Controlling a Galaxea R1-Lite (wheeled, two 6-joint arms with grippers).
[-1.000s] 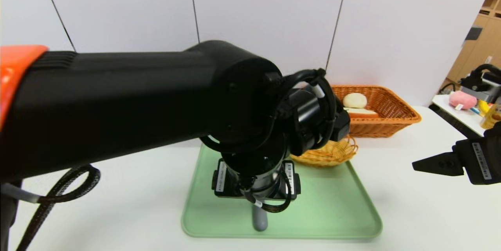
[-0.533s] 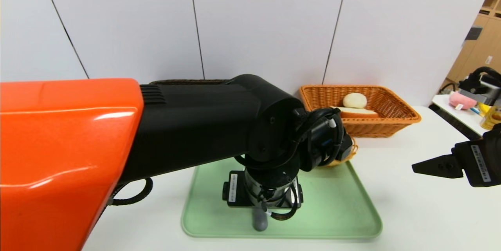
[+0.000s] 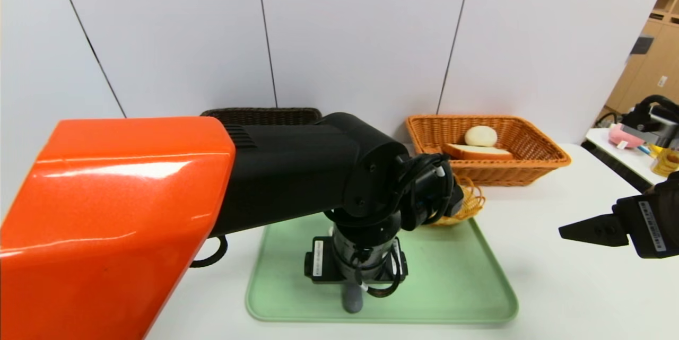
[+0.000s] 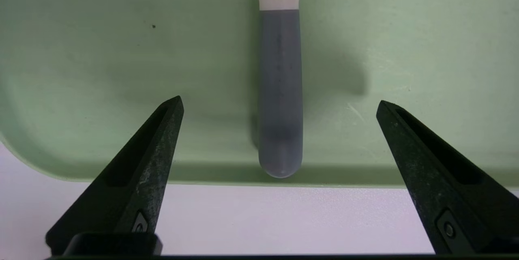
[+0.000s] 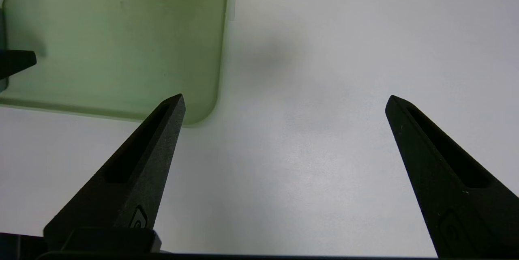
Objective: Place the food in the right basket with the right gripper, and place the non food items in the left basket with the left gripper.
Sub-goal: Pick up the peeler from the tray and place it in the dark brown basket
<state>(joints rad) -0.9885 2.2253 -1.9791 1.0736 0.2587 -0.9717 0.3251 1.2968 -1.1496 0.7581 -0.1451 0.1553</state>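
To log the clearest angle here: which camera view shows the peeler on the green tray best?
The left wrist view: the peeler's grey handle lies fully visible between the left hand's open fingers. The head view shows little beyond the handle's end below the arm; the right wrist view catches only part at its edge.
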